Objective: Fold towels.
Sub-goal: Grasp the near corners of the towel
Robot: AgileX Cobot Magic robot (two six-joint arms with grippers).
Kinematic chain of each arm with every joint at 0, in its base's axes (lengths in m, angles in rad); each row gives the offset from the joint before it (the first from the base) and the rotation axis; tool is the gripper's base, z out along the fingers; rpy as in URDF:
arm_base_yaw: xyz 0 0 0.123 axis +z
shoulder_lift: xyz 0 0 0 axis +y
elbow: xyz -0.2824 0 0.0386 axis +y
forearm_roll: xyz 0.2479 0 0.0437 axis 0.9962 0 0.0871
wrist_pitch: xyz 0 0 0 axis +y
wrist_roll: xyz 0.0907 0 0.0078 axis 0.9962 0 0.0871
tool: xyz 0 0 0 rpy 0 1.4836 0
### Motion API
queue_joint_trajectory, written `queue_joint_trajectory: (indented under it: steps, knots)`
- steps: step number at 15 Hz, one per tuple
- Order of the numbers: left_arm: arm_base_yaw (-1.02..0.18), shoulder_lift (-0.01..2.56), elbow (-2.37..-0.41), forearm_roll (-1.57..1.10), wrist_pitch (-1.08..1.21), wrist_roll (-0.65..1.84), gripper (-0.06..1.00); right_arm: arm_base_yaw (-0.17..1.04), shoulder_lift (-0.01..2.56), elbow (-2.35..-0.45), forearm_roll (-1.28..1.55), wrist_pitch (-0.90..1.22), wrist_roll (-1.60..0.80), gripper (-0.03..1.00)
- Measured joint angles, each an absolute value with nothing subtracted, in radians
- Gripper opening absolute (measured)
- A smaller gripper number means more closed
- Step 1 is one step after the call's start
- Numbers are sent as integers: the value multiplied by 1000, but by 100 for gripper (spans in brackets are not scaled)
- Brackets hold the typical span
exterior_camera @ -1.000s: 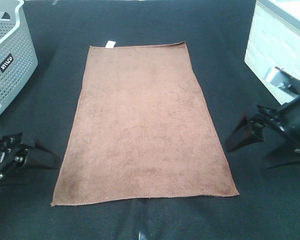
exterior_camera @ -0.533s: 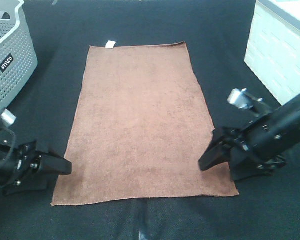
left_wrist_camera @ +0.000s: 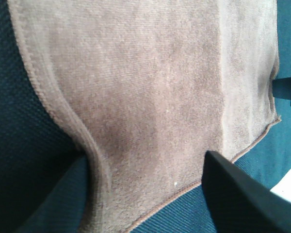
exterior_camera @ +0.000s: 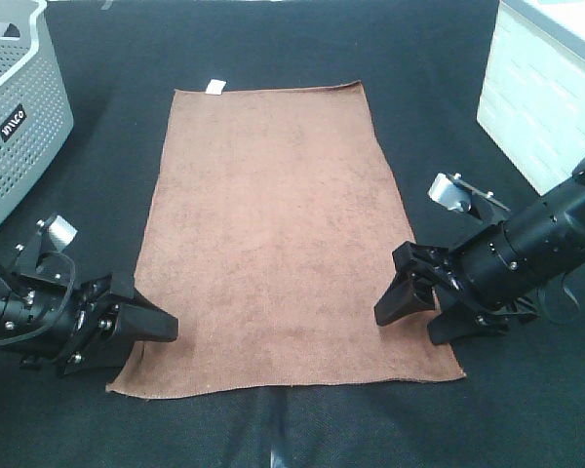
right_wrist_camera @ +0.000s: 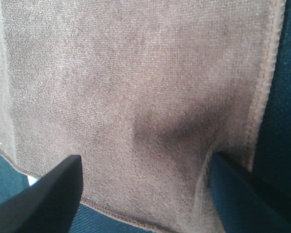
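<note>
A brown towel (exterior_camera: 278,224) lies flat and unfolded on the black table, its white tag (exterior_camera: 214,87) at the far short edge. My left gripper (exterior_camera: 146,341) rests low on the towel's near left corner, jaws apart. In the left wrist view its fingers (left_wrist_camera: 242,194) straddle that corner of the towel (left_wrist_camera: 150,97), and the long hem buckles against the other finger. My right gripper (exterior_camera: 411,322) sits on the near right corner, also open. In the right wrist view one of its fingers (right_wrist_camera: 48,194) lies on the towel (right_wrist_camera: 136,87), and a dent shows by the other one.
A grey perforated basket (exterior_camera: 19,107) stands at the back left. A white box (exterior_camera: 541,97) stands at the back right. The black table cover (exterior_camera: 439,107) surrounds the towel on all sides.
Both grippers have moved inward from the table's sides onto the towel's near corners. The jaws have narrowed slightly. The near left edge has been nudged inward.
</note>
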State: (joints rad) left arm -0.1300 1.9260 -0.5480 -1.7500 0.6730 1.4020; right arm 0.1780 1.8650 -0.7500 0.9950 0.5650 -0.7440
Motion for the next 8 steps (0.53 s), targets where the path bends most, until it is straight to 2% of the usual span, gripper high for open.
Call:
queue_joint_trajectory:
  steps: [2, 5, 8]
  knots:
    - [-130, 1927, -548, -1750, 672, 1402, 62, 178, 1845, -750, 970, 551, -728, 70]
    - [-133, 1927, -548, -1750, 669, 1403, 62, 178, 1809, -755, 782, 517, -551, 70]
    - [-133, 1927, -548, -1751, 669, 1404, 62, 178, 1848, -763, 762, 520, -530, 70]
